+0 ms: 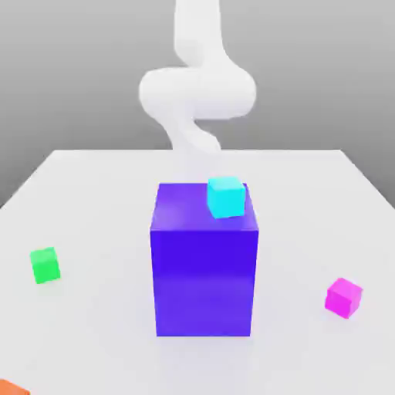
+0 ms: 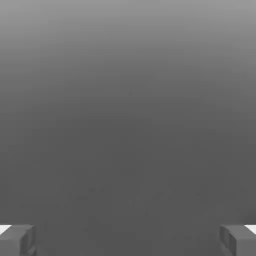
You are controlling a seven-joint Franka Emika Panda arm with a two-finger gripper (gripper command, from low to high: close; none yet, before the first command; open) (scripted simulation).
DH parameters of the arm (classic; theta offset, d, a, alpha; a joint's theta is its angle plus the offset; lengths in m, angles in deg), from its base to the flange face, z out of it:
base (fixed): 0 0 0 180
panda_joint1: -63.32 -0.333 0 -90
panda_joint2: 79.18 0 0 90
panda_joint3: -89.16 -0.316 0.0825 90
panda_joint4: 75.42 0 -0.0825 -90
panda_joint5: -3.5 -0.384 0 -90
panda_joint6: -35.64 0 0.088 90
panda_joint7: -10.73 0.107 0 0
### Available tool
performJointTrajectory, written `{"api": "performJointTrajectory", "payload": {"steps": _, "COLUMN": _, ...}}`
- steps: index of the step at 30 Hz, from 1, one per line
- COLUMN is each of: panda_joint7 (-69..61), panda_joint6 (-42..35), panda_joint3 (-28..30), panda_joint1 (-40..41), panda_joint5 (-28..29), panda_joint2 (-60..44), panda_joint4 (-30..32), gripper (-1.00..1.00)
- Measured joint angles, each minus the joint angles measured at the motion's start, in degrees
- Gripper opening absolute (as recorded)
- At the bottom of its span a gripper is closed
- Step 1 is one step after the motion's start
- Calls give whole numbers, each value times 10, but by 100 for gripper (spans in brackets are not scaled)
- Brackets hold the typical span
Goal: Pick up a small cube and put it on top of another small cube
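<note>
Spanning the exterior view, the pale grey tabletop [image 1: 92, 193] carries a big blue-purple block [image 1: 204, 270] topped by a cyan cube [image 1: 226, 197]; the small bright green cube [image 1: 45, 265] sits left, the small magenta cube [image 1: 343, 297] right, well apart; the hand view shows the gripper [image 2: 128, 240], jaws released, gripping nothing.

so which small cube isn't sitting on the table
The small cyan cube: it rests on the big blue-purple block, while the green and magenta cubes sit on the table.

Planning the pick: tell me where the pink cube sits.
In the exterior view the pink cube rests on the table at the view's right, apart from the big blue block.
</note>
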Motion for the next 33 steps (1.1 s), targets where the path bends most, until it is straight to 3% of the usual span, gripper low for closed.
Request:
{"api": "performJointTrajectory", "payload": {"steps": 16, "panda_joint7": 68, "panda_joint6": 168, "panda_joint3": -185, "panda_joint1": -43, "panda_joint5": 126, "panda_joint2": -339, "panda_joint4": 129, "gripper": 0}}
{"api": "performJointTrajectory", "payload": {"steps": 23, "panda_joint7": 49, "panda_joint6": 248, "panda_joint3": -235, "panda_joint1": -109, "panda_joint5": 113, "panda_joint2": -470, "panda_joint4": 188, "gripper": 0}}
{"api": "performJointTrajectory", "payload": {"steps": 27, "panda_joint7": 78, "panda_joint6": 288, "panda_joint3": -214, "panda_joint1": -134, "panda_joint5": 153, "panda_joint2": -528, "panda_joint4": 186, "gripper": 0}}
{"api": "performJointTrajectory", "payload": {"steps": 33, "panda_joint7": 148, "panda_joint6": 347, "panda_joint3": -111, "panda_joint1": -218, "panda_joint5": 245, "panda_joint2": -609, "panda_joint4": 165, "gripper": 0}}
